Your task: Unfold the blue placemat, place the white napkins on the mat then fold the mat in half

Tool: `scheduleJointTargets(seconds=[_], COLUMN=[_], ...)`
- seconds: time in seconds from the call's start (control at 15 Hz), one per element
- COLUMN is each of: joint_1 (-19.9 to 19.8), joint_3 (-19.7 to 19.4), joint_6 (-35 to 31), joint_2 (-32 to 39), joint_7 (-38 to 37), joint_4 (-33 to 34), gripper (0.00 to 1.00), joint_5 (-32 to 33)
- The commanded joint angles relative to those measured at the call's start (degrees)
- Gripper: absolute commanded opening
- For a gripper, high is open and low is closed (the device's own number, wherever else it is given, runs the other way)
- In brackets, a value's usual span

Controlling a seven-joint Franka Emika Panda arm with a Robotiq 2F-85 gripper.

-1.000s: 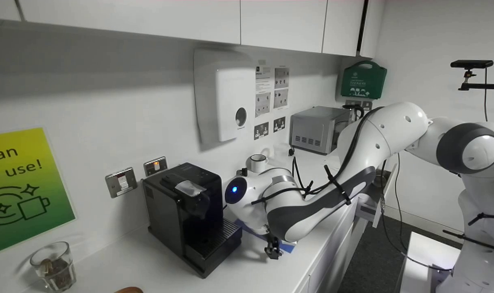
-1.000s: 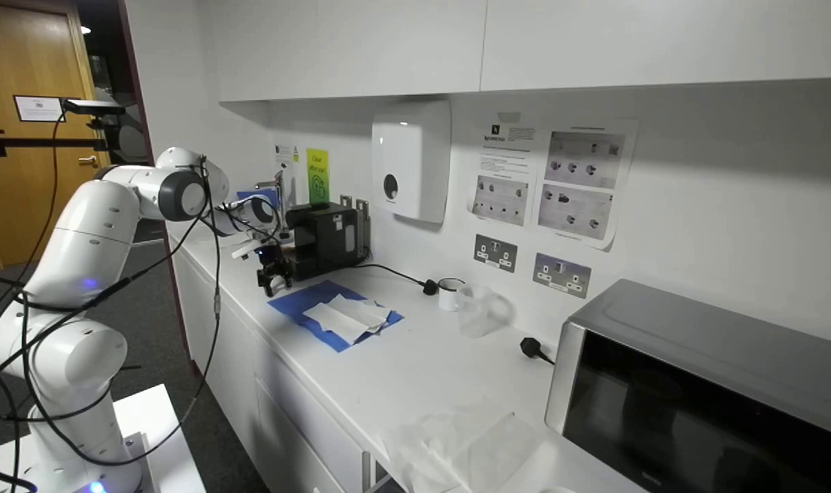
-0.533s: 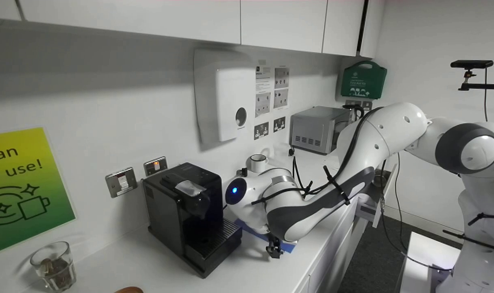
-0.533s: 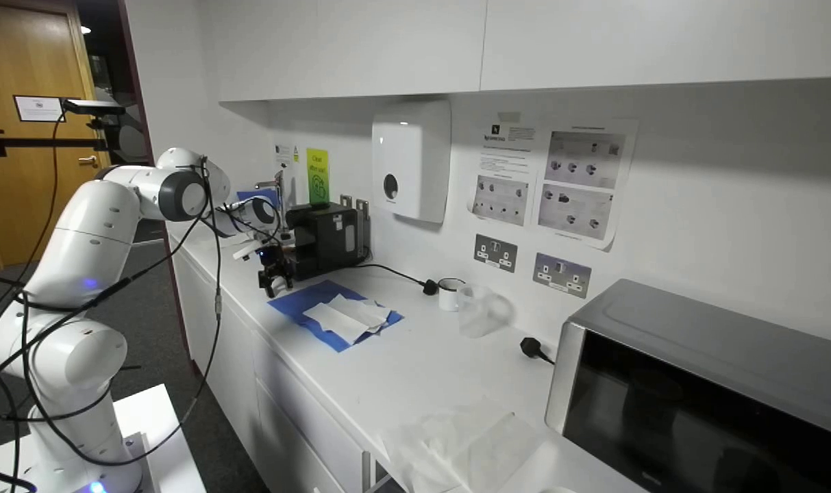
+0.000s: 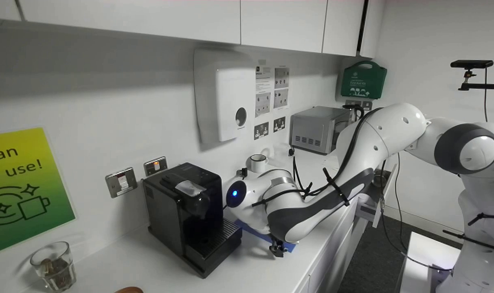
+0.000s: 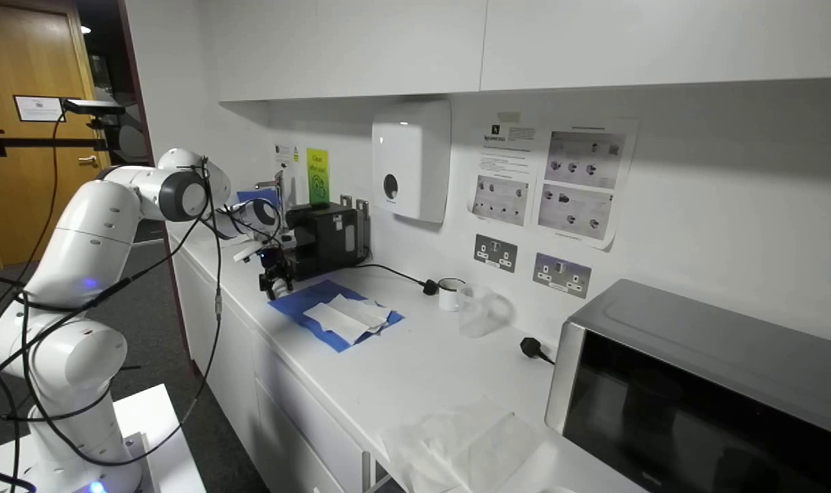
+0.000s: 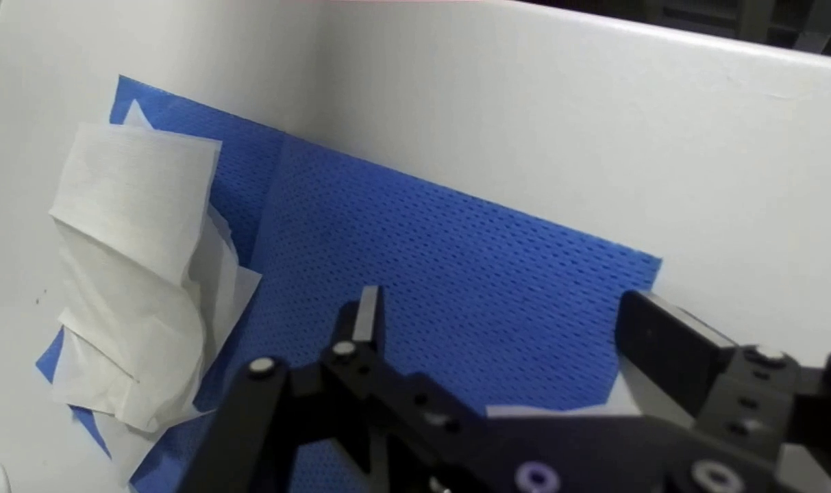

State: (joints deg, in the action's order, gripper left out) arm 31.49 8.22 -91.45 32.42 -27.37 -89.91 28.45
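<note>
Robot arm (image 5: 377, 140) is bent way over the counter (image 6: 388, 370); forearm slopes down from a raised elbow and the wrist is hunched in low, just beside the black coffee machine (image 5: 165, 211); the jaws point down at the end of the blue placemat (image 7: 442, 260) nearest that machine, toward the counter's front edge; they're spread wide apart, and in the wrist view one sits over the blue while the other is right at the mat's edge; honestly can't tell if either tip touches anything.

The placemat's lying opened out on the counter, dimpled texture all over, with a crease running across it; the white napkins (image 7: 134, 198) are in a loose, rumpled, overlapping heap on the end away from the coffee machine; a couple of blue corners poke out around them, and the pile seems to reach a bit past the edge.
</note>
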Motion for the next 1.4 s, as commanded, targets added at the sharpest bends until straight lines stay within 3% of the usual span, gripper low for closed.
scheduleJointTargets(seconds=[0.0,0.53,0.8,0.87,0.93,1.33], joint_1=[-0.13,-0.35,-0.38,-0.43,-0.52,-0.39], joint_3=[-0.18,0.06,0.05,0.09,0.15,0.93], joint_6=[0.18,-0.96,-1.3,-1.3,-1.33,-1.8], joint_2=[-0.81,-1.22,-1.2,-1.27,-1.32,-2.34], joint_7=[-0.09,0.48,0.6,0.68,0.71,2.35], joint_4=[-1.5,-2.05,-2.11,-2.13,-2.17,-4.39], gripper=[0.61,0.01,0.0,0.0,0.19,0.65], joint_5=[1.04,1.04,1.18,1.08,0.81,0.46])
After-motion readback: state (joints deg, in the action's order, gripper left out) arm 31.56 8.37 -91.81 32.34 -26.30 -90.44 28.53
